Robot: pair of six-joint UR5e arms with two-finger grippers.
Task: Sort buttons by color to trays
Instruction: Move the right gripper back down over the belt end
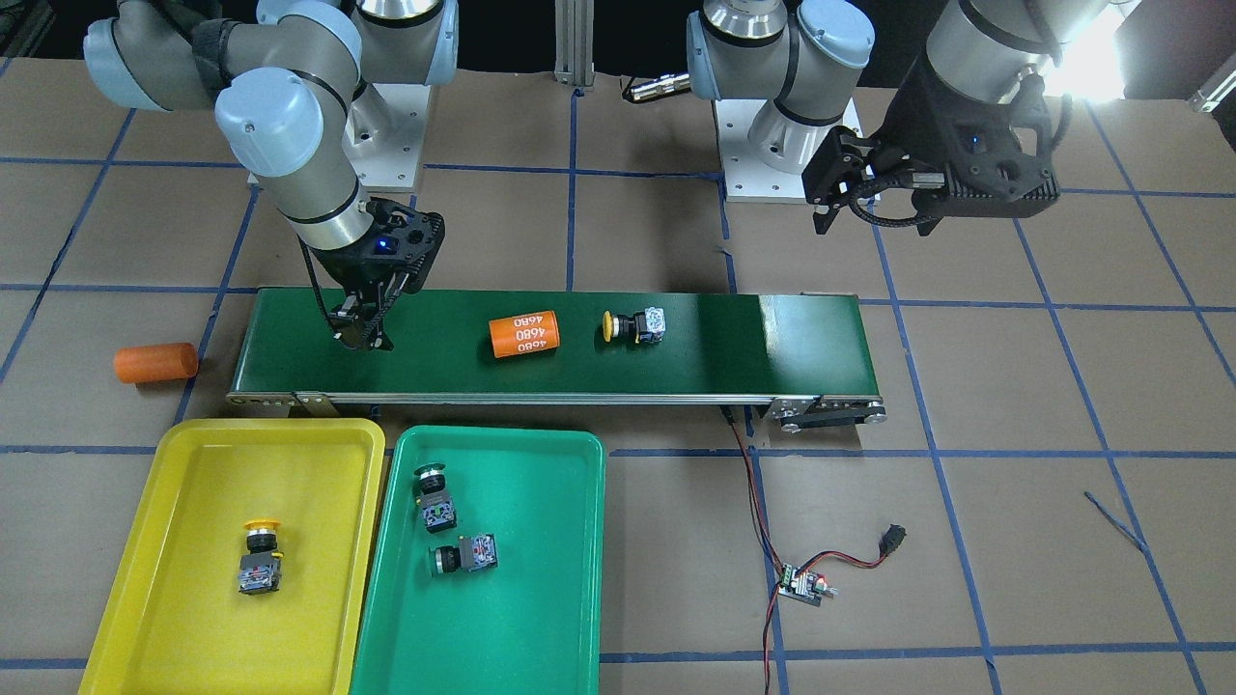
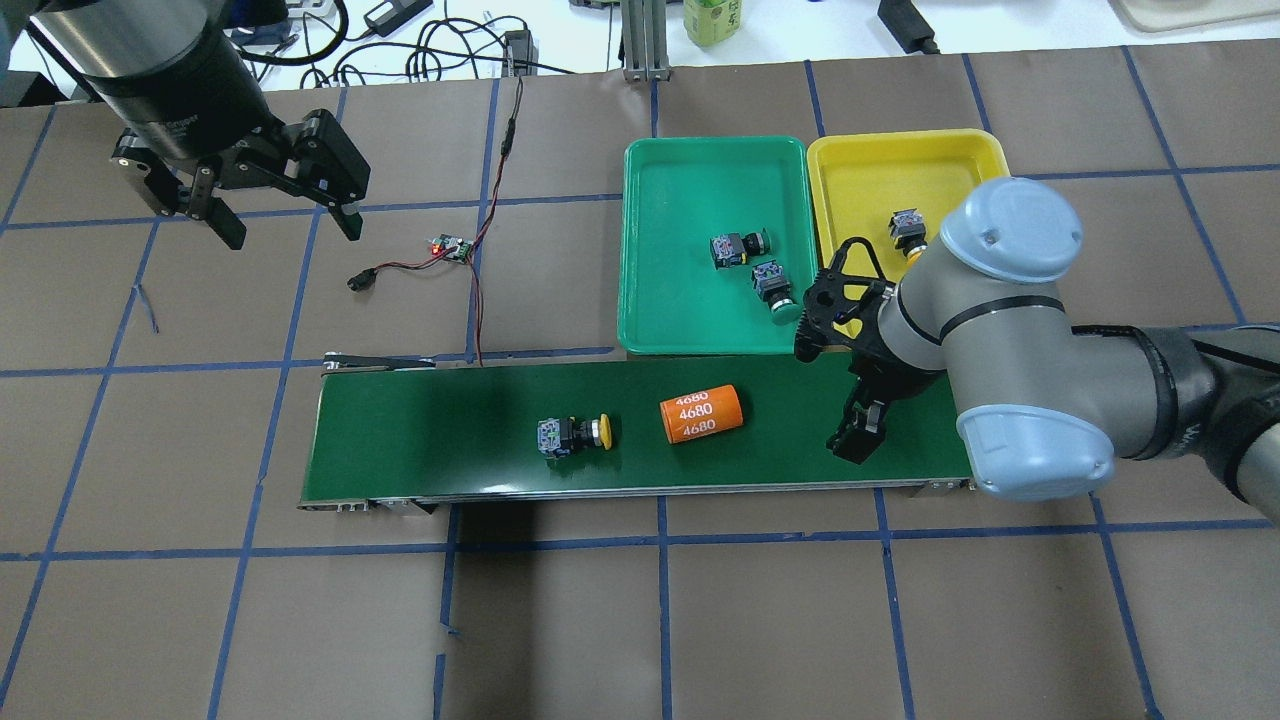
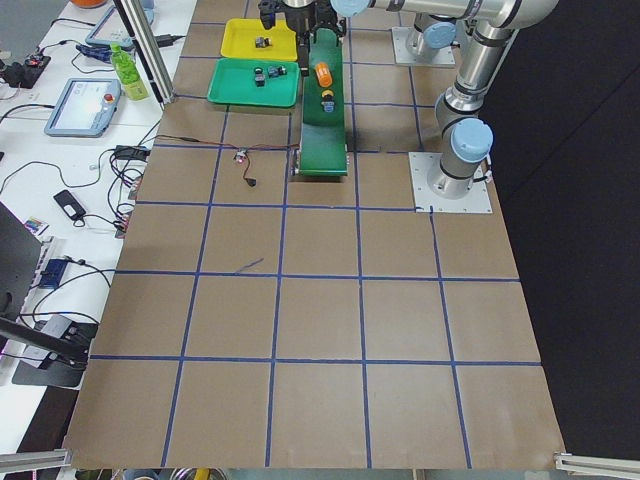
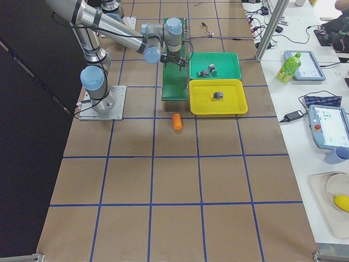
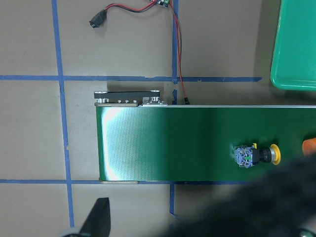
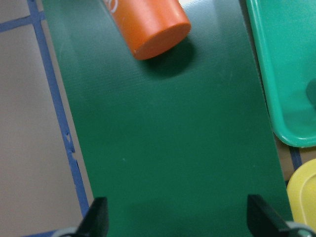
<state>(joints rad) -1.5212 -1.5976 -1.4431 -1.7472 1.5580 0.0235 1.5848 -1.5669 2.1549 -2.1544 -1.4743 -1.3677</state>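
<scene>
A yellow-capped button (image 1: 632,325) (image 2: 575,434) (image 5: 256,155) lies on its side near the middle of the dark-green conveyor belt (image 1: 734,338). A second yellow-capped button (image 1: 261,558) rests in the yellow tray (image 1: 193,463). Two green-capped buttons (image 1: 435,497) (image 1: 465,555) lie in the green tray (image 1: 541,598). My right gripper (image 1: 362,336) (image 2: 855,440) (image 6: 177,222) hangs open and empty just above the belt's end nearest the trays, its fingers spread. My left gripper (image 2: 288,228) (image 1: 869,217) is open and empty, high over the table beyond the belt's other end.
An orange cylinder (image 1: 524,333) (image 6: 148,24) lies on the belt between my right gripper and the yellow-capped button. Another orange cylinder (image 1: 154,362) lies on the table past the belt's end. A small circuit board (image 1: 801,584) with red and black wires sits beside the green tray.
</scene>
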